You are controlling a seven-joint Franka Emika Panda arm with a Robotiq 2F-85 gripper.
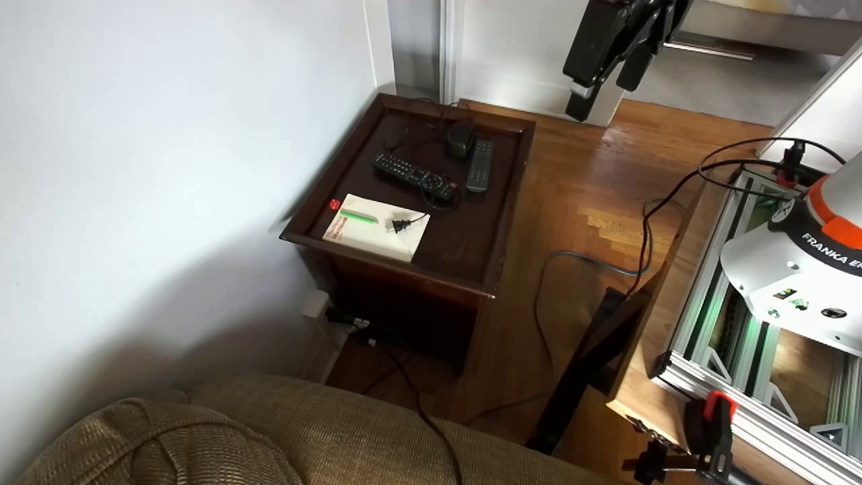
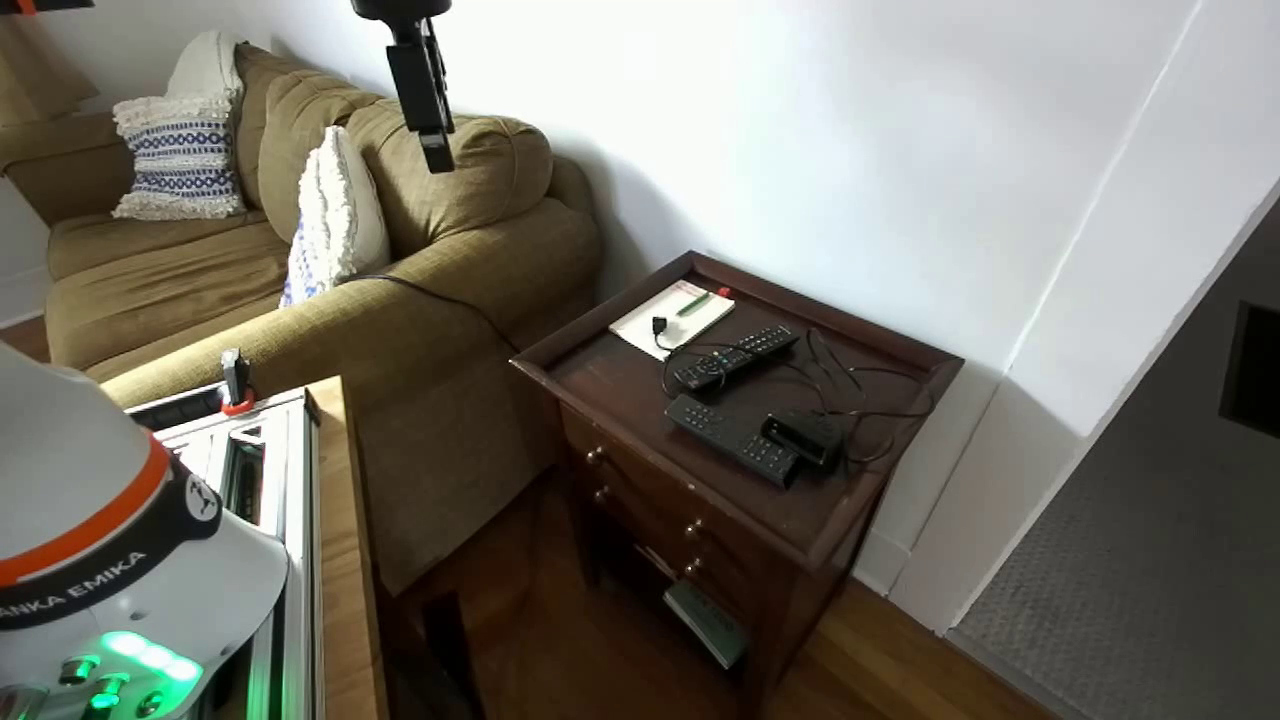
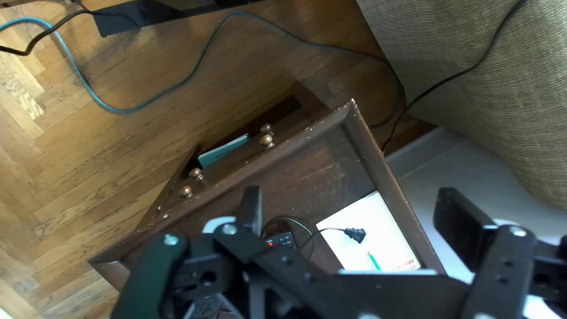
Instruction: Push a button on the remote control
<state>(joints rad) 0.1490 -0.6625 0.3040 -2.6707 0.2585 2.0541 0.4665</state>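
1. Black remotes (image 2: pixel 737 358), two, on side table (image 2: pixel 615 388); we can't tell which is meant.
2. Our gripper (image 3: pixel 350 199): spread wide, holding nothing, well above both.
3. Reach looks mostly downward; their long axes aren't parallel.

Dark wooden table (image 1: pixel 461 242); atop, one remote (image 1: pixel 414 176); another remote (image 1: pixel 480 166) beside black dock (image 1: pixel 460 139); white book (image 1: pixel 374 232); cables (image 3: pixel 327 229); red object (image 1: pixel 335 204)
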